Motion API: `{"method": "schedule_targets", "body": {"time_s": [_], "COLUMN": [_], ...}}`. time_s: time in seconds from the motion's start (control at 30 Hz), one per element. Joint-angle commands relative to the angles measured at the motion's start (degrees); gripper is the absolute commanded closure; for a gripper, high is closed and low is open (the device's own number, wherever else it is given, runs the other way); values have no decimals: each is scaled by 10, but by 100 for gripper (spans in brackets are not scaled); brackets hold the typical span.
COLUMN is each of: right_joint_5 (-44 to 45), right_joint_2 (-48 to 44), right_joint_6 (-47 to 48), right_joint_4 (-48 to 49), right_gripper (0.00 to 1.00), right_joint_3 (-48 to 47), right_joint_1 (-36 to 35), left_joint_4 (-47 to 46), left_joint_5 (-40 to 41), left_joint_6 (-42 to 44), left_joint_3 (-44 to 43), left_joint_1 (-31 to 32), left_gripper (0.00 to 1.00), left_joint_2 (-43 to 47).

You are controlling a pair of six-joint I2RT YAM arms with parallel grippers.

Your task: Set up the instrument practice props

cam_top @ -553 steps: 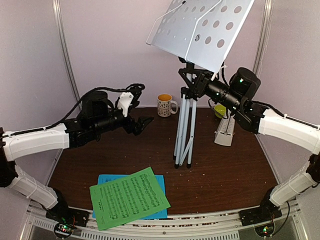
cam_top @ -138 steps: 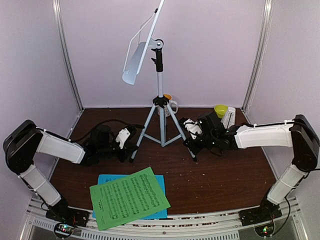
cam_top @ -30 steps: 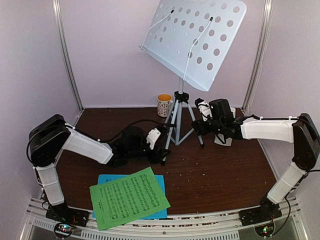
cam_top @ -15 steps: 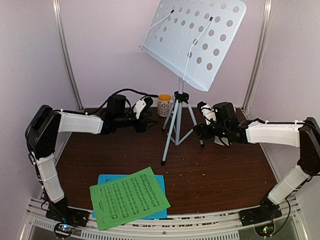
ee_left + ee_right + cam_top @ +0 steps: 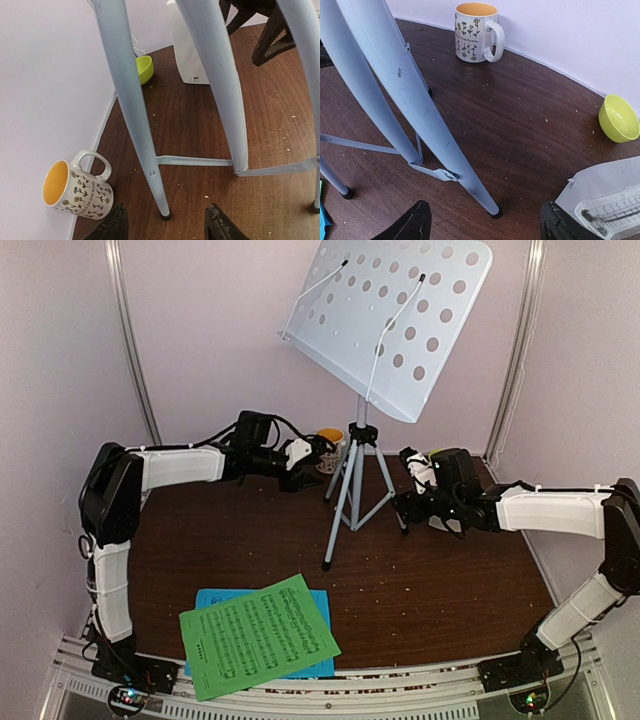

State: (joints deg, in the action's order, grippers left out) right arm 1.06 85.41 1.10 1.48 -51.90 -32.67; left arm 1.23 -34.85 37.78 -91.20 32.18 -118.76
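The white perforated music stand [image 5: 400,320] stands upright on its silver tripod [image 5: 352,480] at the back middle of the table. My left gripper [image 5: 322,460] is low at the tripod's rear left leg [image 5: 131,100], open, with the leg's black foot between its fingers [image 5: 112,226] and apart from both. My right gripper [image 5: 403,505] is open round the foot of the right leg [image 5: 420,115], also apart from it. The white metronome [image 5: 612,197] stands just right of my right gripper. The green sheet [image 5: 258,635] lies on the blue sheet [image 5: 212,597] near the front edge.
A patterned mug [image 5: 80,192] with an orange inside stands by the back wall, just behind my left gripper. A lime-green bowl [image 5: 618,118] sits in the back right corner. The tripod's third leg [image 5: 338,525] reaches toward the table's middle.
My left arm has swung from the tripod's front leg back to the rear left leg beside the mug. My right gripper has drifted slightly right. The stand has not moved.
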Motion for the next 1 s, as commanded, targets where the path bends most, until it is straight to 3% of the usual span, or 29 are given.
{"method": "schedule_targets", "body": {"time_s": [0.0,0.23,0.57,0.83,0.97], "right_joint_5": [8,21,31,32,31], "right_joint_2": [0,27,74,91,101], "right_joint_6": [-6,-7,-12,-13,-8], "right_joint_4": [-3,-5,-1,11,14], "right_gripper": [26,36,50,57,59], "right_joint_3": [-5,-25,-67,-78,-88], "right_joint_1": [4,6,7,10,13], "left_joint_4": [48,93,71,38,-23], "left_joint_5": [-20,-39,-58,-65,-43], "left_joint_6": [58,42,-1,-35,-63], "left_joint_3": [-82,-189,-223,-200,-131], "left_joint_1": [-3,0,21,21,21], "left_gripper": [47,47,50,81,88], "left_joint_2": [-38,-110,-139,-125,-85]}}
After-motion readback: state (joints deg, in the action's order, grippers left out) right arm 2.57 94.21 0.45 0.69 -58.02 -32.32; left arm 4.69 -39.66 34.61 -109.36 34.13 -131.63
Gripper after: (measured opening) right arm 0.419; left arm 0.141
